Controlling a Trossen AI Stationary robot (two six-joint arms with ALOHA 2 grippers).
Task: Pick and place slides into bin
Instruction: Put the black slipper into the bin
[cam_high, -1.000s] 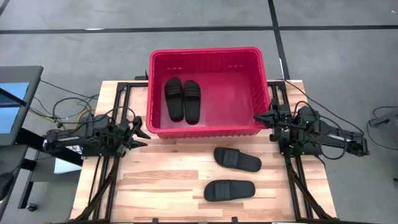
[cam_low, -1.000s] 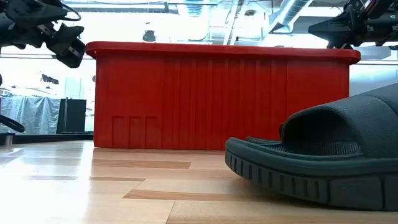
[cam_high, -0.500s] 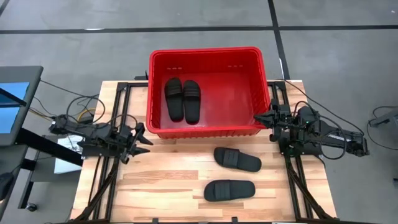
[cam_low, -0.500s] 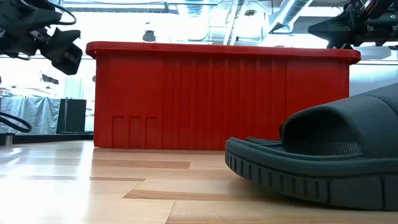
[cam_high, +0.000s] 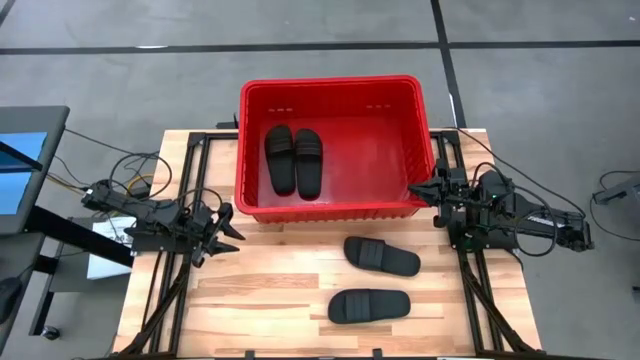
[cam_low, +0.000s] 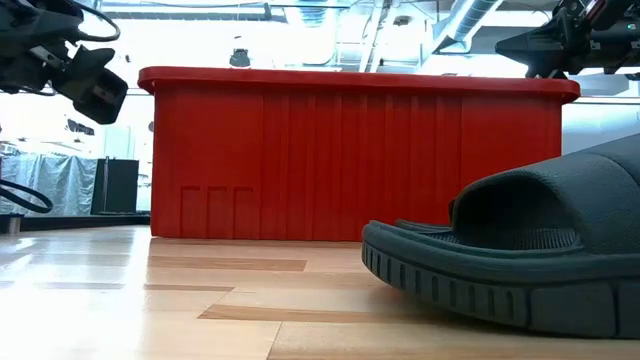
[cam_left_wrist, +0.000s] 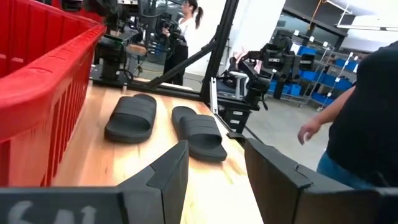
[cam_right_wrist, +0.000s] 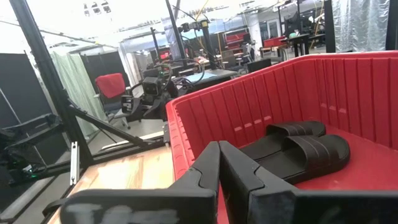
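Observation:
The red bin (cam_high: 331, 205) stands at the table's far middle, with two black slides (cam_high: 281, 158) (cam_high: 309, 160) lying side by side on its floor; they also show in the right wrist view (cam_right_wrist: 292, 149). Two more slides (cam_high: 381, 256) (cam_high: 369, 305) lie flat on the wood near the bin's front right. My left gripper (cam_high: 231, 228) is open and empty beside the bin's near-left corner, facing those two slides (cam_left_wrist: 132, 117) (cam_left_wrist: 198, 130). My right gripper (cam_high: 414, 188) is shut and empty over the bin's near-right corner.
Black rails (cam_high: 180, 290) run along the table's left and right sides. Bare wood lies between my left gripper and the loose slides. A person (cam_left_wrist: 360, 112) stands beyond the table's right side. One slide (cam_low: 520, 260) fills the low view's right foreground.
My left gripper has gone a little toward the table's near edge and turned to face the two slides on the wood. The slides and the bin have kept still.

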